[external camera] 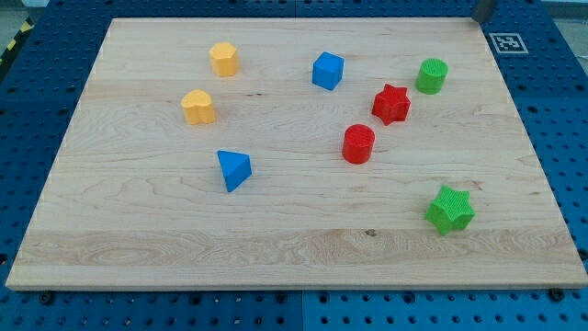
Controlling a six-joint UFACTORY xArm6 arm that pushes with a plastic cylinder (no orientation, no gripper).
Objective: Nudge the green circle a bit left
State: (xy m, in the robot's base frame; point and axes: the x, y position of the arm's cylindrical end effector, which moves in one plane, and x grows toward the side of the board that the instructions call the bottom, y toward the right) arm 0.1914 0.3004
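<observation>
The green circle (431, 75) stands upright at the view's upper right of the wooden board (294, 248). A red star (391, 104) lies just below and to the left of it, with a small gap between them. A dark grey end of the rod shows at the view's top edge, and my tip (480, 18) sits at the board's top right corner, above and to the right of the green circle, well apart from it.
A blue cube (327, 70) lies left of the green circle. A red circle (358, 144) is below the red star. A green star (449, 210) is at lower right. Two yellow blocks (223, 58) (197, 107) and a blue triangle (233, 169) lie at left.
</observation>
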